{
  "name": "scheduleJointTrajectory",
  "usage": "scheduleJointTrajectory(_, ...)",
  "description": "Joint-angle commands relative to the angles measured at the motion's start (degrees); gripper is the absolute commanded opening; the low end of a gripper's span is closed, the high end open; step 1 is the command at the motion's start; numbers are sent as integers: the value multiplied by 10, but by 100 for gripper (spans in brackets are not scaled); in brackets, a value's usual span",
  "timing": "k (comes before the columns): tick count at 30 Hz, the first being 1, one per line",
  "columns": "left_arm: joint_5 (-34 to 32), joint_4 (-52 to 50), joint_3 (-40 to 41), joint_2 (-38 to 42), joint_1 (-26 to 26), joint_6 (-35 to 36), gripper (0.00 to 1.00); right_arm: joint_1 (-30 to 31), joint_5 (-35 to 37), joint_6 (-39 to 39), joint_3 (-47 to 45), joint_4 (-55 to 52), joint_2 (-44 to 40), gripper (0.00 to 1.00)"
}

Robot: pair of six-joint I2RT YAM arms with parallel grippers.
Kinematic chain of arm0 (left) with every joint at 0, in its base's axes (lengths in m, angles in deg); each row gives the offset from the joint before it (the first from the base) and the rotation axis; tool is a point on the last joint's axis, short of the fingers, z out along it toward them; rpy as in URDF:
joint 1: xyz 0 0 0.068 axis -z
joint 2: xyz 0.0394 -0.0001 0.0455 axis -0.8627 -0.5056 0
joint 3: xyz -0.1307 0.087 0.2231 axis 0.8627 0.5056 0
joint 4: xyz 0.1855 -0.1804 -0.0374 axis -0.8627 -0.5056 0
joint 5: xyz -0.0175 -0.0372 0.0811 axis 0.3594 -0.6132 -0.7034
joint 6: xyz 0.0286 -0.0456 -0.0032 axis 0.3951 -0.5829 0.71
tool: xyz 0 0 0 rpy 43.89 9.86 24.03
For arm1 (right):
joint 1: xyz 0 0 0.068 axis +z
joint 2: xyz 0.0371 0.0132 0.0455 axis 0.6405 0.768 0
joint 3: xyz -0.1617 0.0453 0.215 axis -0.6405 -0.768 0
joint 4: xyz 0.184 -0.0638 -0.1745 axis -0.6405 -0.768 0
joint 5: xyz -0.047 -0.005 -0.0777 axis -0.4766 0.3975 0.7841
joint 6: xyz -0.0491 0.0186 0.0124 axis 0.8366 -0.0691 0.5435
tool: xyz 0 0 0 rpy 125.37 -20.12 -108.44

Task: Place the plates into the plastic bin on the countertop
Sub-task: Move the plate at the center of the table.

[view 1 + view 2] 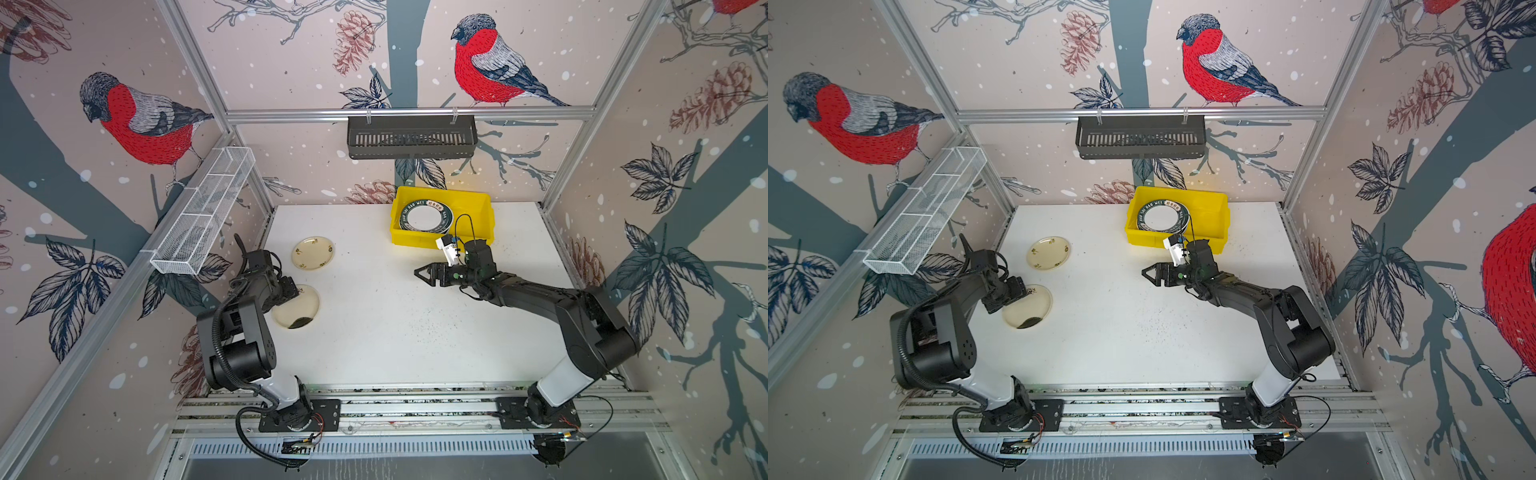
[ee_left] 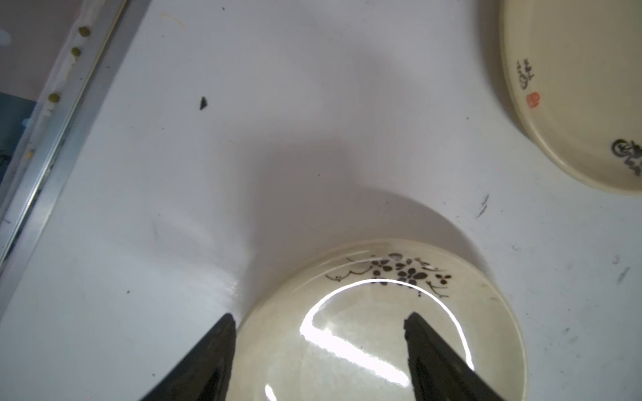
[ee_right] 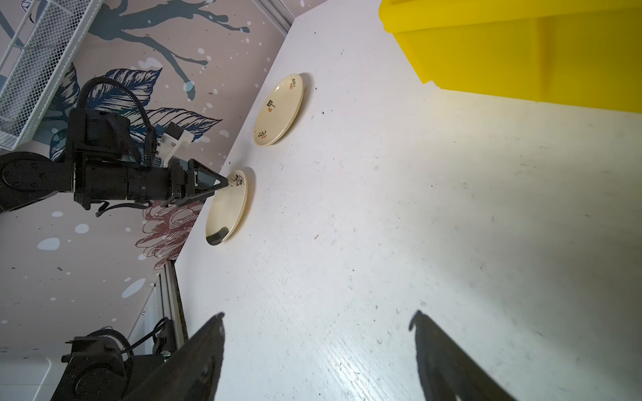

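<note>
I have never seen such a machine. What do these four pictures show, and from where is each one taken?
These are two robot arms, the left arm and the right arm, mounted beside a white countertop. Two pictures look down on the whole scene from above; the other two are taken from each arm's wrist, looking past its fingers. On the countertop lie a nearer cream plate, a farther cream plate and a yellow bin, with a white lettered plate inside it. Nothing is held: the left fingers stand open over the nearer plate's rim, the right fingers open above bare countertop.
</note>
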Motion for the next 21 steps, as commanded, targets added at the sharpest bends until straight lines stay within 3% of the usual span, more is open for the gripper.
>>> scheduleJointTrajectory(1,12,-14,-6,-9,-1,18,76,-4,5,10,-3,2,-7,85)
scheduleJointTrajectory(13,32,-70,-29,-48,4,41,75,-10,10,14,-11,-1,-18,85)
scheduleJointTrajectory(21,23,-96,-56,-33,63,45,75,-16,17,15,-10,-8,-21,85)
